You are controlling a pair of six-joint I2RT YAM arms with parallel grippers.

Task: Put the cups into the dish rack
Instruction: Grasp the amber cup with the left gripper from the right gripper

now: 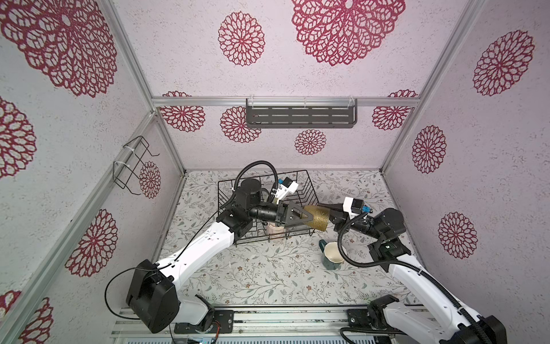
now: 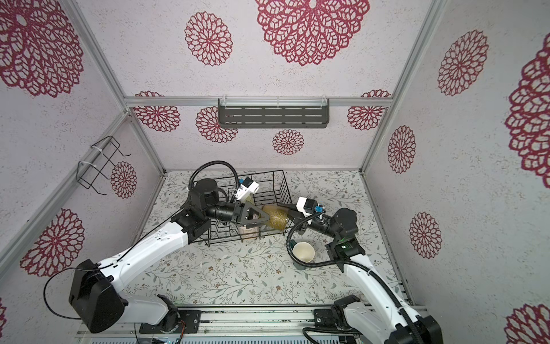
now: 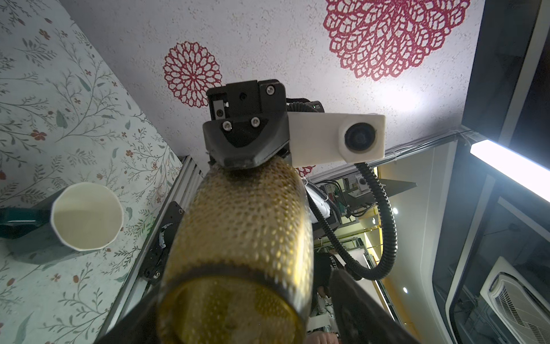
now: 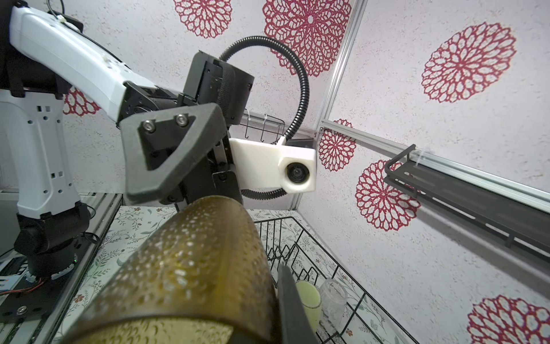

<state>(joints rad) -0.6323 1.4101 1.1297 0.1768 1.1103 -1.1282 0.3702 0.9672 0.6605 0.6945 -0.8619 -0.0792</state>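
Amber tumbler (image 1: 318, 219) at dish rack (image 1: 297, 190) edge, pink tumbler (image 1: 274, 231) inside, teal mug (image 1: 331, 256) nearby

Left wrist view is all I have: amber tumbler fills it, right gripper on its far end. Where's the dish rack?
Observer: In both top views the dish rack sits at the back of the table. The amber tumbler hangs on its side, apparently above the rack's near right corner.
Operator: Anything loaded?
Observer: Yes. The right wrist view shows a yellow-green cup and a clear glass side by side inside the rack.
Operator: That all?
Observer: No. In a top view a pale pink tumbler stands at the rack's front edge, below the left gripper.
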